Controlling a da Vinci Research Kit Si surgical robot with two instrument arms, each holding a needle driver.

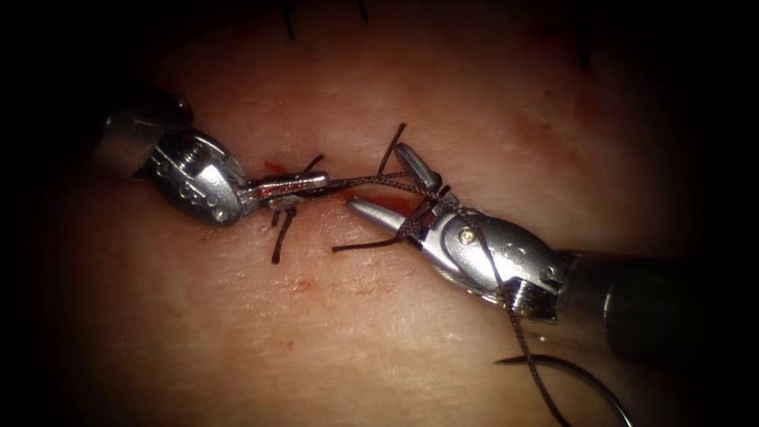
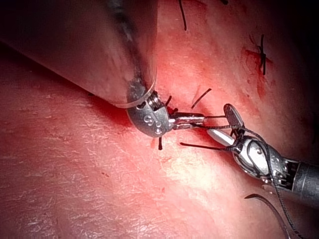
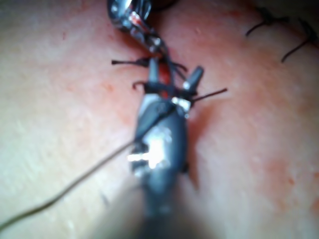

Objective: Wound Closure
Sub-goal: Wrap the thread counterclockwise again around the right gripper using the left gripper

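The curved needle (image 1: 589,378) lies free on the tissue (image 1: 237,332), low and to the right of the cut (image 1: 332,190), just beside the right tool's shaft and held by neither tool; its point rests on the surface, not in the tissue. In the left wrist view the needle (image 2: 264,201) shows as a dark arc below the right tool. The thread (image 1: 506,296) runs up from the needle across the right tool's wrist, wraps around the base of its jaws, and continues as a taut strand to the left tool.

The right tool (image 1: 391,186) has its jaws spread wide, with thread looped around them near the hinge and nothing clamped between the tips. One jaw points up and left, the other lies low toward the cut. The left tool (image 1: 304,183) has its jaws closed flat on the thread just at the cut, close to the right tool's tips.

Short cut ends of thread (image 1: 281,237) stick out of the tissue beside the left tool, and another (image 1: 360,246) lies below the right tool's lower jaw. A patch of red fluid (image 1: 274,168) marks the cut. Below and left of both tools the tissue lies broad and bare; finished stitches (image 2: 261,55) sit well apart, further along the cut.
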